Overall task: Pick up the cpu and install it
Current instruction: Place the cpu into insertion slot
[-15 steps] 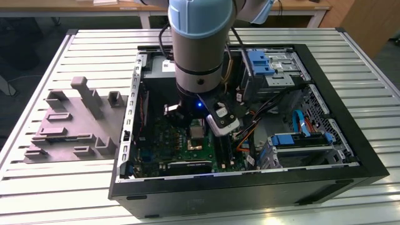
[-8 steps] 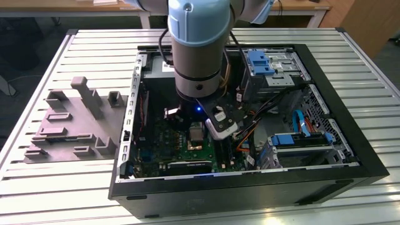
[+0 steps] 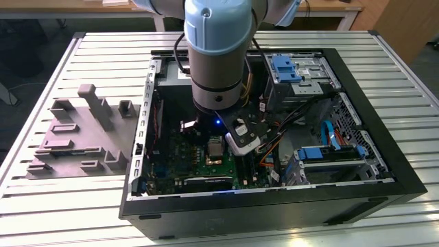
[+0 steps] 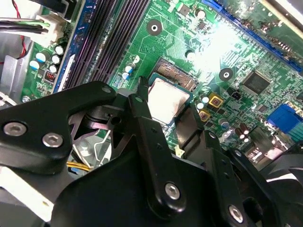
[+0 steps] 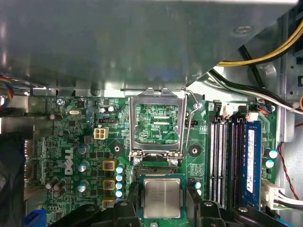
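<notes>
Left in the exterior view you see the grey moulded tray (image 3: 75, 144), then the open computer case (image 3: 274, 208), where the gripper (image 5: 162, 191) has its fingers (image 5: 133, 194) closed on two opposite edges of the cpu (image 5: 162, 198), just beside the socket's silver frame (image 5: 133, 125)

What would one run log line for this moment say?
tool: at cpu | cpu: at motherboard socket | socket lid: open | seating: cannot tell
</notes>
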Controlling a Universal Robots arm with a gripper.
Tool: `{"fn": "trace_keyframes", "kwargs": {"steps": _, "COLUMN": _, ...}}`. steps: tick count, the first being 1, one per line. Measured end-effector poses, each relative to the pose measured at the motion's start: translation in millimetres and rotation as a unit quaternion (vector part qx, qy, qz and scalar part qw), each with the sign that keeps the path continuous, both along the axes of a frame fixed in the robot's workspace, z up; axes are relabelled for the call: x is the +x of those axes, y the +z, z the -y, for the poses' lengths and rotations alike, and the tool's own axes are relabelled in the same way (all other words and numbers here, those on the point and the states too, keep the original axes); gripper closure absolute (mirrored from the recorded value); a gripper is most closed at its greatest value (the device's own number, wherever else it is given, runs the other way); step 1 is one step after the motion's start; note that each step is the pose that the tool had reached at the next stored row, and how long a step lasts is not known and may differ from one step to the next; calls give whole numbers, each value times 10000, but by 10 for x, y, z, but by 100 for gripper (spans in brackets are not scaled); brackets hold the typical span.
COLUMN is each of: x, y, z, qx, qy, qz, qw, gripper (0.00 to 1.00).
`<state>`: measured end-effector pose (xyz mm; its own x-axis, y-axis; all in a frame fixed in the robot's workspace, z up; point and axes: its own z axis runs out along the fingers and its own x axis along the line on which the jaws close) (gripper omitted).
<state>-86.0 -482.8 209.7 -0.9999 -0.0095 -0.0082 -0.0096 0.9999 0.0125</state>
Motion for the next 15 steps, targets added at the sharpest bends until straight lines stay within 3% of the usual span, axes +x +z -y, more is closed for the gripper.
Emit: {"fn": "trace_keyframes", "kwargs": {"steps": 15, "x": -43, "y": -110, "z": 19, "qx": -2, "qy": 0, "qz": -1, "qw": 10000, "gripper": 53}}
